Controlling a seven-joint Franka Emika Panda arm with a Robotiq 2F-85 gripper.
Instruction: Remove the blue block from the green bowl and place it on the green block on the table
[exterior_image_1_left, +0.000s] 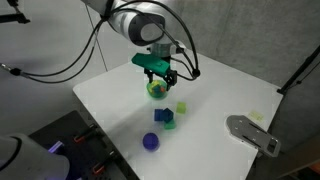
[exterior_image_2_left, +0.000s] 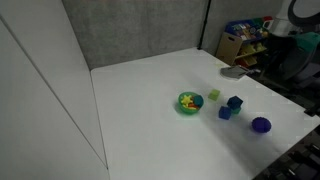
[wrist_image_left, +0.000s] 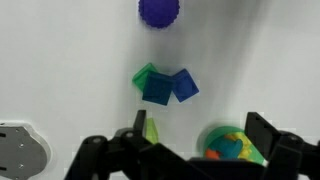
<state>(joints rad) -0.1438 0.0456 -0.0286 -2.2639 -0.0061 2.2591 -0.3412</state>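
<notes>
The small dark-blue cube appears already out of the small round green bowl; it lies against the darker green cube, whether on top I cannot tell. A second blue cube touches them. The gripper, jaws spread and empty, hovers high over the table.

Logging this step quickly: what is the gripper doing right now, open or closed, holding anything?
Gripper: open, fingers spread, holding nothing, high above the table.
</notes>
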